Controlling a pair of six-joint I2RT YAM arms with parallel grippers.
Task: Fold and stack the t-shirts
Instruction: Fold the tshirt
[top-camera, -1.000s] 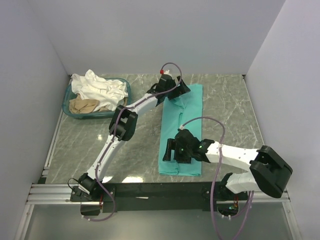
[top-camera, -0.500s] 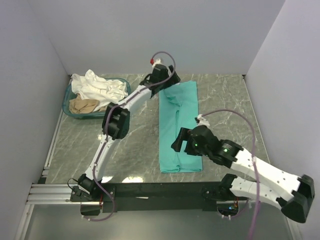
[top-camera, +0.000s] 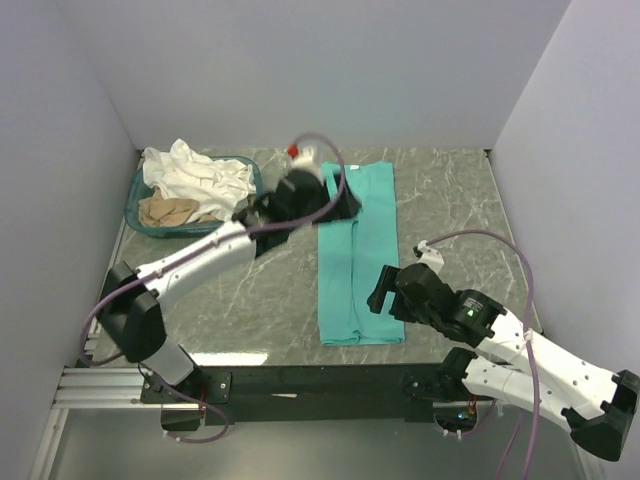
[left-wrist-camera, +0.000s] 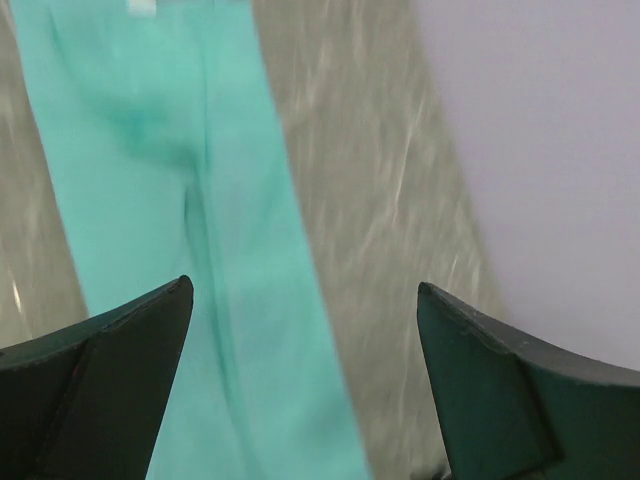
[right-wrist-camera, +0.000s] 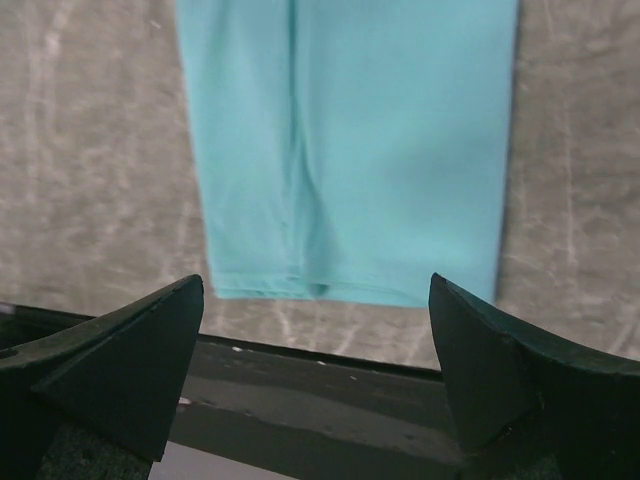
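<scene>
Worktop: a grey marbled worktop (top-camera: 250, 290) sat between pale, plain walls, with both of your arm bases bolted at its near edge.

Teal-green t-shirt: the teal-green t-shirt (top-camera: 358, 260) lay flat on the worktop, right of centre, as a long narrow strip running from near to far. A lengthwise crease ran down its middle.

Left claw: your left claw (top-camera: 335, 205) was reaching in from the left over the far left corner of that strip. In the left wrist view its dark fingers (left-wrist-camera: 110, 390) stood spread wide. Nothing was gripped between them, only the shirt and bare worktop below. That view was blurred, but the fingers were well clear of the cloth.

Right claw: your right claw (top-camera: 385, 290) was at the right edge of the strip, close to its near end. In the right wrist view its fingers (right-wrist-camera: 120, 370) were also spread wide and held nothing. Between them you could see the strip's near hem lying flat on the worktop.

Basket: an oval teal basket (top-camera: 133, 215) stood at the far left, well apart from the teal-green t-shirt.

White t-shirt: a crumpled white t-shirt (top-camera: 195, 172) was heaped in the basket and spilled over its far rim.

Beige t-shirt: a bunched beige t-shirt (top-camera: 168, 211) lay in the near part of the basket, touching the white one.
</scene>
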